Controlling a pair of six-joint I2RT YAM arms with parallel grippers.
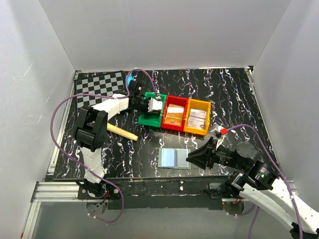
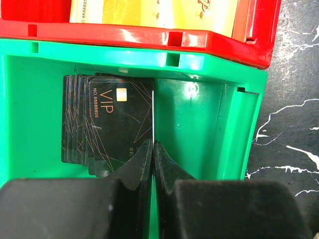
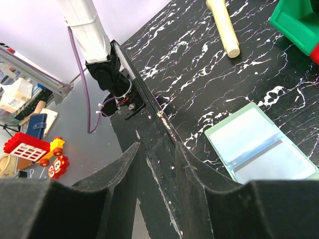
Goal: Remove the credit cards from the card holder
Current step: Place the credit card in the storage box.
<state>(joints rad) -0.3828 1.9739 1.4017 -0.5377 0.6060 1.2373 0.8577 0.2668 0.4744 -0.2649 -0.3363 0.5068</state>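
My left gripper [image 2: 153, 143] sits pinched shut over the cards [image 2: 114, 124] in the green bin [image 2: 212, 129] (holding one? cannot tell). The right gripper [image 3: 157, 147] gapes, empty. Likely the deposit step; next: open, lift clear.

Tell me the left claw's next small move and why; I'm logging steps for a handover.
Probably open the left claw and let go. It looks pinched on a thin card seen edge-on, inside the green bin right beside the stack of black VIP cards, so it seems ready for release. The holder lies open, its panels apparently empty.
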